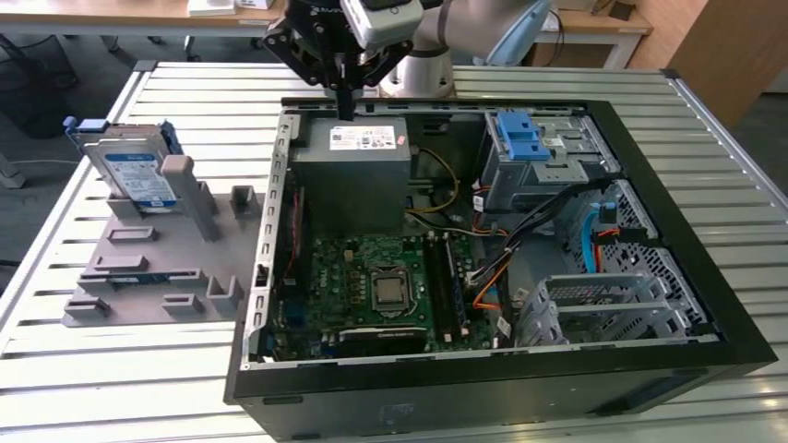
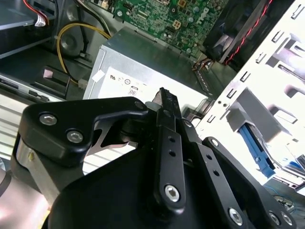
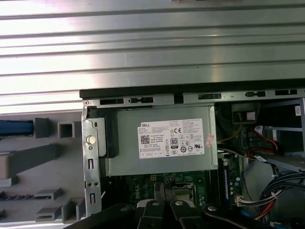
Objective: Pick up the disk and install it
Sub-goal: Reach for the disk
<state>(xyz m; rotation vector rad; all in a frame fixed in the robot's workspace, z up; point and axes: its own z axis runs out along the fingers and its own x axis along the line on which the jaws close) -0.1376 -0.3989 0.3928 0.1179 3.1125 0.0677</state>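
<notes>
The disk [image 1: 138,175] is standing on edge, long axis upright, in the grey rack [image 1: 161,277] on the bench [image 1: 74,369]. It is sitting well apart, toward the exterior view's left, from the gripper [image 1: 349,103], which is hovering with fingers together and empty over the power box [image 1: 357,185] inside the computer case [image 1: 493,374].

The disk [image 1: 133,168] is a flat silver hard drive with a blue-and-white label facing outward and a blue plastic bracket framing its edges. It stands upright on edge, leaning slightly, in a grey holder [image 1: 138,277] on the desk [image 1: 111,392], to the exterior view's left of the open computer case [image 1: 493,388].
</notes>
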